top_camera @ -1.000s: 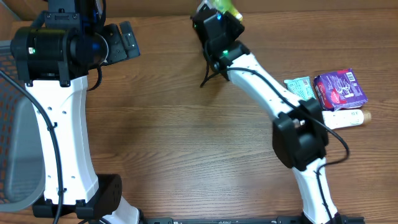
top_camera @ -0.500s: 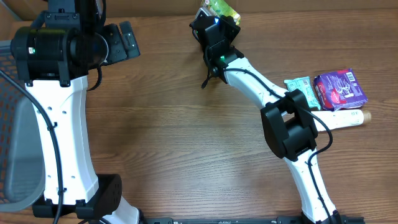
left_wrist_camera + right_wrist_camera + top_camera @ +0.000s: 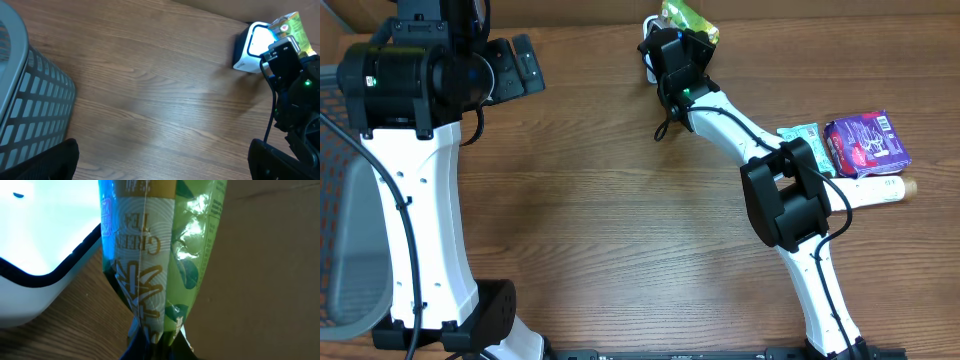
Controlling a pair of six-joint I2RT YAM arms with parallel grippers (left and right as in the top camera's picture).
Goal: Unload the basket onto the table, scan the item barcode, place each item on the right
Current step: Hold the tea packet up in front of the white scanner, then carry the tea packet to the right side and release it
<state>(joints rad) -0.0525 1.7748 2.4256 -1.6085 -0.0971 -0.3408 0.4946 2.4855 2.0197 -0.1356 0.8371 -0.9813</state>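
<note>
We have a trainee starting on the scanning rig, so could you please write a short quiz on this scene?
1. True or false: the right jaws are shut on the green packet.
2. On the table, the scanner stands: A) at the near edge; B) at the far edge, by the packet; C) among the goods on the right.
3. How many goods lie at the right edge?
Key: 1 true; 2 B; 3 three (teal packet, purple packet, tube).
</note>
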